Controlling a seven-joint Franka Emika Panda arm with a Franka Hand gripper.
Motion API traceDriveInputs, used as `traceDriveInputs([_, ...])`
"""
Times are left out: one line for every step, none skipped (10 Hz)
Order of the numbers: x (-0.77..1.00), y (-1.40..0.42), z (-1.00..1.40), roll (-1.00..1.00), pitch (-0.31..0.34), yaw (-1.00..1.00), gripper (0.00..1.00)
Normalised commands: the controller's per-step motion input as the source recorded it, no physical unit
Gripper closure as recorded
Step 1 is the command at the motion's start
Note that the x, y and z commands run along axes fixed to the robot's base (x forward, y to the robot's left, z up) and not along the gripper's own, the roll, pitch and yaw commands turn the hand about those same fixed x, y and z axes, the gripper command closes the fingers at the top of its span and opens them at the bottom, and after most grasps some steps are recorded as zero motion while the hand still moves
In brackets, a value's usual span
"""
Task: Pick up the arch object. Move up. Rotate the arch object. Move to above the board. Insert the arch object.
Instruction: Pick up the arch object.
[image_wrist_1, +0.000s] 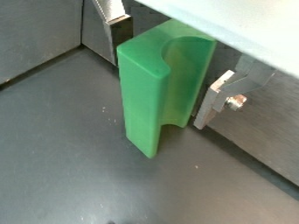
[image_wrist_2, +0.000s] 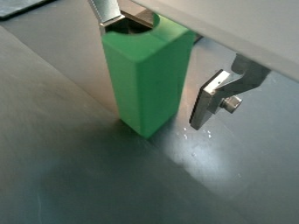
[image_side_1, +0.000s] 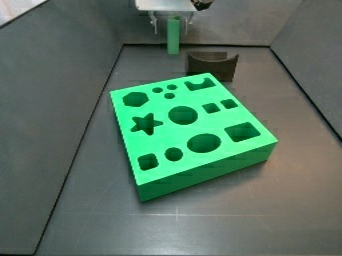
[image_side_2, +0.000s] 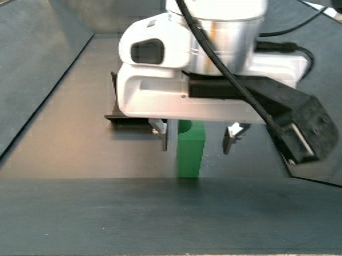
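End effector (image_side_2: 195, 137) open astride the arch object (image_side_2: 193, 150), plates clear of its sides; arch standing upright on the floor behind the board (image_side_1: 194, 130), beside a dark notched block (image_side_1: 214, 64); apparently ungrasped; lift, rotation, insertion all remaining.

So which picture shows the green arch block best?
A wrist view: the arch object fills it, curved notch showing, standing upright between the open gripper fingers. In both side views it is just a slim green strip.
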Motion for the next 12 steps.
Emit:
traceDriveInputs([0.00,0.00,0.00,0.00,-0.013,-0.01,0.00])
traceDriveInputs([0.00,0.00,0.00,0.00,0.000,0.00,0.00])
traceDriveInputs([0.00,0.00,0.00,0.00,0.000,0.00,1.00])
traceDriveInputs([0.00,0.00,0.00,0.00,0.000,0.00,1.00])
traceDriveInputs([0.00,0.00,0.00,0.00,0.000,0.00,1.00])
traceDriveInputs([0.00,0.00,0.00,0.00,0.000,0.00,1.00])
traceDriveInputs([0.00,0.00,0.00,0.00,0.000,0.00,1.00])
traceDriveInputs([0.00,0.00,0.00,0.00,0.000,0.00,1.00])
traceDriveInputs([0.00,0.00,0.00,0.00,0.000,0.00,1.00])
traceDriveInputs([0.00,0.00,0.00,0.00,0.000,0.00,1.00])
traceDriveInputs([0.00,0.00,0.00,0.00,0.000,0.00,1.00])
traceDriveInputs([0.00,0.00,0.00,0.00,0.000,0.00,1.00])
